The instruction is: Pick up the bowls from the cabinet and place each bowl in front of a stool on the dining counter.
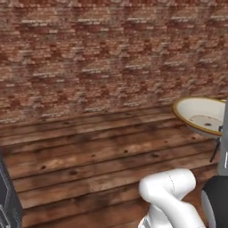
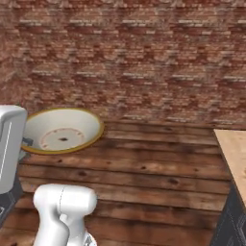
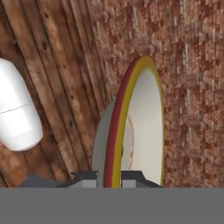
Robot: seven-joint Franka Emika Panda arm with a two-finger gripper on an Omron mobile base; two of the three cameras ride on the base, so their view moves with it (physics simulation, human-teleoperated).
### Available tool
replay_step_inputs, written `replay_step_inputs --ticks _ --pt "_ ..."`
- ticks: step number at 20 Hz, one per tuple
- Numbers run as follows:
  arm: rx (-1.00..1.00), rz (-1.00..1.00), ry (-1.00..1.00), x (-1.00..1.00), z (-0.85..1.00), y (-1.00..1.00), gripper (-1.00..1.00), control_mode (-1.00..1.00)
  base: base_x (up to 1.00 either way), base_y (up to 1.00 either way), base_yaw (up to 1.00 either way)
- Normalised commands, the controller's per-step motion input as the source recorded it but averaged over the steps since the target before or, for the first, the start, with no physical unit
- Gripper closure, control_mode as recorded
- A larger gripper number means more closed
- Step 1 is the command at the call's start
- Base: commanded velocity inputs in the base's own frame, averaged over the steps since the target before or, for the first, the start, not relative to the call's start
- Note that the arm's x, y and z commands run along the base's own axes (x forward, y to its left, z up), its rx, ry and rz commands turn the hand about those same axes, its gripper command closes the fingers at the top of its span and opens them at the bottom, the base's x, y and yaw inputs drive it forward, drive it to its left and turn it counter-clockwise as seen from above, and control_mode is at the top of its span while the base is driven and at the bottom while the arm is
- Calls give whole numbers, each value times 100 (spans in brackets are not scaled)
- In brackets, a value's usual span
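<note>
A wide shallow cream bowl (image 1: 202, 115) with a tan-brown rim hangs in the air above the wooden floor, in front of a brick wall. My gripper (image 3: 109, 177) is shut on its rim, one finger on each side of the edge. In the right base view the bowl (image 2: 62, 129) tilts its inside toward the camera, and the gripper (image 2: 24, 142) holds it at its left edge. In the hand view the bowl (image 3: 140, 127) stands edge-on. The cabinet and the stools are out of view.
A tan counter top (image 2: 236, 149) on a dark grey base (image 2: 233, 218) juts in at the right; I cannot tell whether it is the dining counter. A dark grey unit (image 1: 6, 200) stands at the lower left. Plank floor (image 1: 89, 156) runs to the brick wall (image 1: 111, 53).
</note>
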Motion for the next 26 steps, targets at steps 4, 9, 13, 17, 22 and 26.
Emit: replay_step_inputs --ticks 4,9,13,17,22,26 --pt "0 0 0 0 0 0 100 100 100 14 -20" --pt "0 0 0 0 0 0 100 100 100 41 -32" --pt "0 0 0 0 0 0 100 100 100 48 -45" --pt "0 0 0 0 0 0 100 100 100 26 -50" --pt "0 0 0 0 0 0 100 100 100 30 -50" --pt "0 0 0 0 0 0 100 100 100 38 -55"
